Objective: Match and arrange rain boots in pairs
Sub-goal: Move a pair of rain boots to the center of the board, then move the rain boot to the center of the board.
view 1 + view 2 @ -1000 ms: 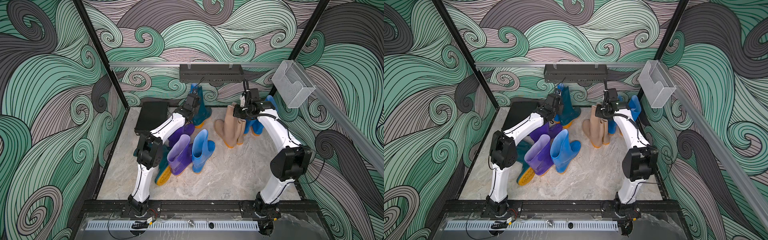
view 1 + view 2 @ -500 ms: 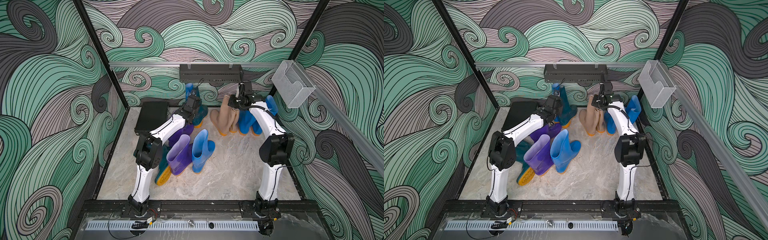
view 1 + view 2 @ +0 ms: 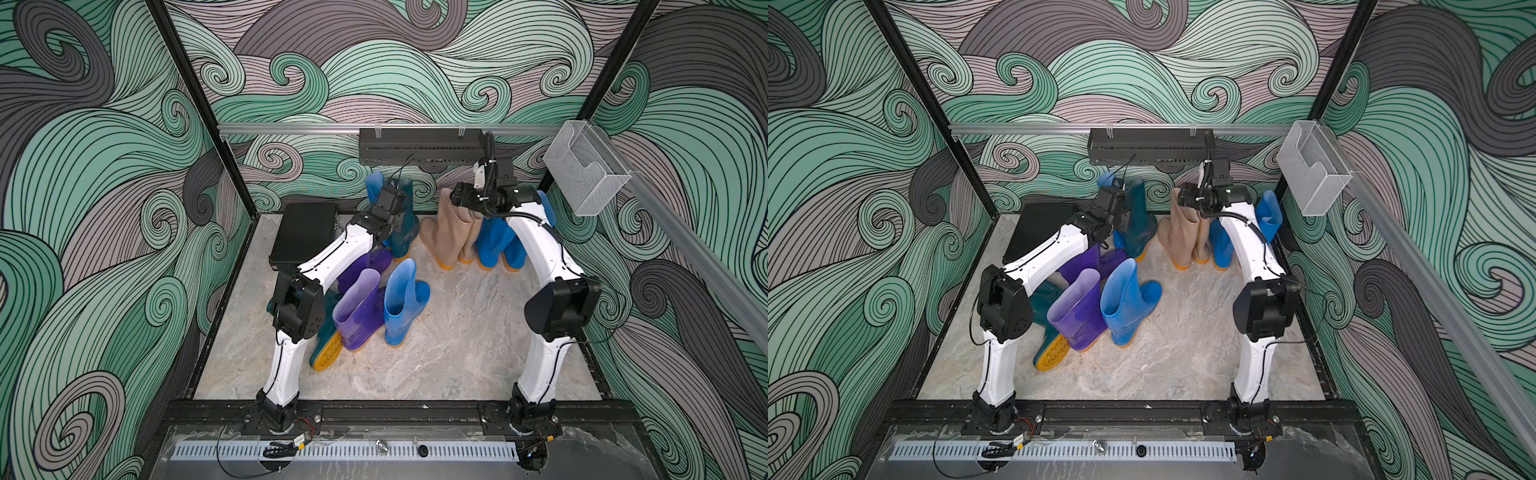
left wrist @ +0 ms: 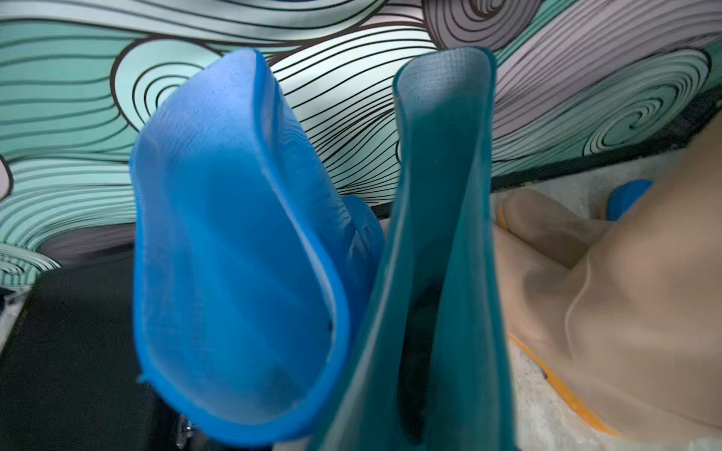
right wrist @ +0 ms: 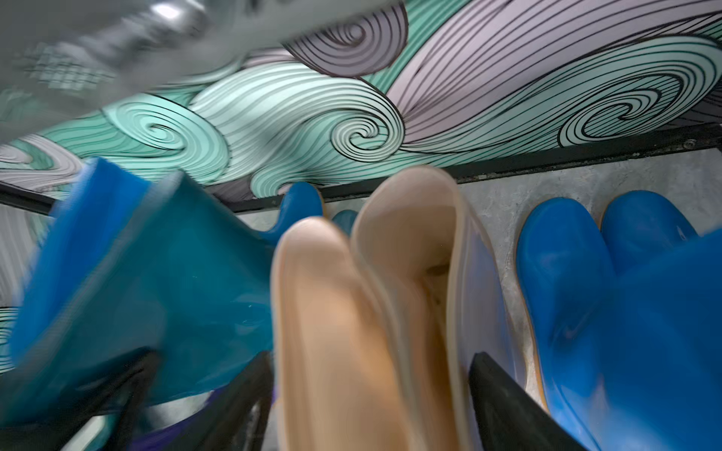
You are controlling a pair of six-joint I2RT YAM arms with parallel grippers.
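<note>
1. Rain boots (image 3: 1125,303) all on the grey marble table (image 3: 457,361), in two groups: a standing row along the far edge, upper centre of both top views, and a looser bunch left of centre, partly under the left arm.
2. Flat black case (image 3: 305,239) lying in the table's upper left corner, apart from the row.
3. Bright blue pair (image 3: 492,245) upright, side by side at the right end of the row, partly behind the right arm.
4. Beige pair (image 3: 451,232) upright just left of the blue pair, shafts pressed together.
5. Upright teal boot (image 3: 405,235) next in the row, left of the beige pair, with the back blue boot (image 3: 374,187) just beside it toward the wall. Open tops close together in the left wrist view.
6. Centre blue boot (image 3: 401,299) upright at the right of the bunch, touching the upright purple boot (image 3: 357,316) on its left.
7. Upright purple boot (image 3: 370,264) behind those two, under the left arm.
8. Fallen teal boot (image 3: 328,316) on its side at the bunch's lower left, orange-yellow sole (image 3: 326,353) turned toward the camera.
9. Right tool (image 5: 375,390) over the beige shaft tops, black fingers (image 5: 504,390) spread wide apart, one on each side. Too blurred to tell contact.
10. Left tool (image 3: 395,205) at the top of the upright teal boot, fingers hidden. Cannot tell whether apart or together.
</note>
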